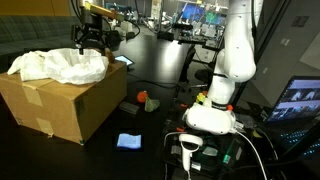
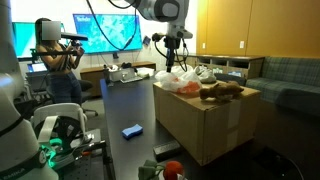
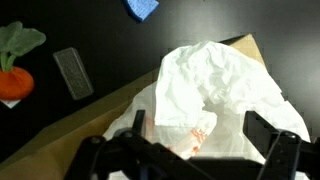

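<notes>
My gripper (image 1: 91,38) hangs above a cardboard box (image 1: 60,100) with its fingers spread wide and nothing between them. In the wrist view the two fingers (image 3: 200,135) frame a crumpled white plastic bag (image 3: 215,85) with red print that lies on the box. The bag (image 1: 60,66) covers part of the box top in an exterior view. In both exterior views the gripper (image 2: 173,56) is a short way above the bag (image 2: 185,78), not touching it. A brown object (image 2: 220,90) lies on the box beside the bag.
A blue sponge (image 1: 128,141) lies on the dark table (image 1: 150,65) next to the box; it also shows in the wrist view (image 3: 142,8). A red and green toy vegetable (image 3: 15,70) and a dark flat rectangular object (image 3: 73,72) lie nearby. A person (image 2: 55,65) stands by monitors.
</notes>
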### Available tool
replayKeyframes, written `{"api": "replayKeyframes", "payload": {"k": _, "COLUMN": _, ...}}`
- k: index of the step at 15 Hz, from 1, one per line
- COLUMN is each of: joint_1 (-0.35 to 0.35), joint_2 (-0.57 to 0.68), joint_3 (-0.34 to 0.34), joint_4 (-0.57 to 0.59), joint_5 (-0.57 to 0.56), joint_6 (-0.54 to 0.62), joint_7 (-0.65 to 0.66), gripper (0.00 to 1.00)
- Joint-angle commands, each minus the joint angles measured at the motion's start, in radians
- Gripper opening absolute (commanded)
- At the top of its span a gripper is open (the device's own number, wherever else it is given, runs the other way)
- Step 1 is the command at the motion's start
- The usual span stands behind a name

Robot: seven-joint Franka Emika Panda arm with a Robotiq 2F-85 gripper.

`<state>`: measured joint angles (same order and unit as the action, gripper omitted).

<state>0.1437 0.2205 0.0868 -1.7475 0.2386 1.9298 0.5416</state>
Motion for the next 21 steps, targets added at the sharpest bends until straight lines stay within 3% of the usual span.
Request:
{"api": "replayKeyframes", "payload": {"k": 1, "joint_1": 0.034, "joint_2": 0.067, "joint_3": -0.011, "joint_4": 0.073, "joint_5": -0.024, "joint_6": -0.012, "joint_7": 0.233, "gripper": 1.0}}
{"api": "replayKeyframes", "payload": {"k": 8, "joint_1": 0.087, "joint_2": 0.135, "joint_3": -0.019, "joint_4": 0.108, "joint_5": -0.081, "joint_6": -0.042, "joint_7": 0.676, "gripper": 1.0}}
{"api": "replayKeyframes", "payload": {"k": 11, "joint_1": 0.106, "joint_2": 0.154, "joint_3": -0.013, "joint_4": 0.125, "joint_5": -0.105, "joint_6": -0.045, "joint_7": 0.805, "gripper": 1.0}}
{"api": "replayKeyframes", "payload": {"k": 17, "joint_1": 0.098, "joint_2": 0.189, "joint_3": -0.021, "joint_4": 0.128, "joint_5": -0.13, "joint_6": -0.017, "joint_7": 0.881, "gripper": 1.0}}
{"api": "replayKeyframes", "payload": {"k": 21, "joint_1": 0.065, "joint_2": 0.209, "joint_3": -0.041, "joint_4": 0.115, "joint_5": -0.124, "joint_6": -0.006, "joint_7": 0.839, "gripper": 1.0}}
